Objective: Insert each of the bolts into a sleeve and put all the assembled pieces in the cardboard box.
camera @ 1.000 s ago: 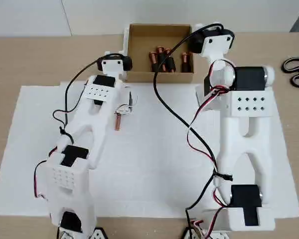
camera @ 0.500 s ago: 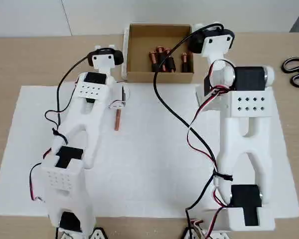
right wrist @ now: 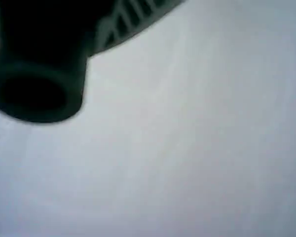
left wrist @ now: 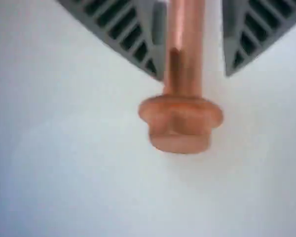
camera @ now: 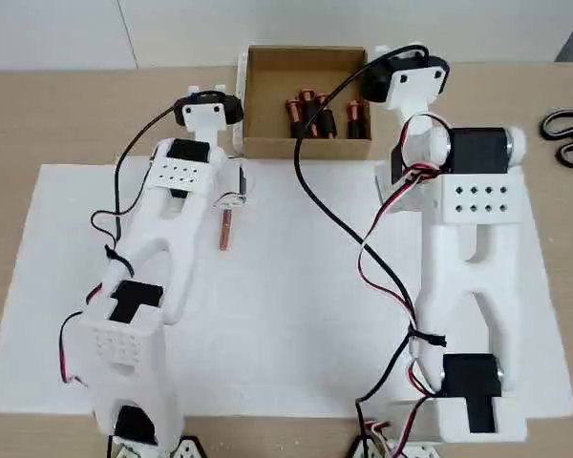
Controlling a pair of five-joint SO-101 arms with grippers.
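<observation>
Bolt [left wrist: 180,98] lies flat on the white mat [camera: 296,315], near the front of the cardboard box [camera: 251,95], with its copper head pointing away from the left gripper [camera: 231,197]. That gripper straddles the shank with its grey fingers [left wrist: 128,34] partly open. One finger looks to touch the shank and the other stands off with a gap, so nothing is clamped yet. For a good pick I would centre the shank between the fingers and close squarely, so the bolt cannot swivel when lifted; it has to line up with a narrow bore. The right gripper [right wrist: 89,29] is closed on a black sleeve [right wrist: 37,94], held over the mat with its open end clear. Several assembled pieces [camera: 310,113] lie in the box already
</observation>
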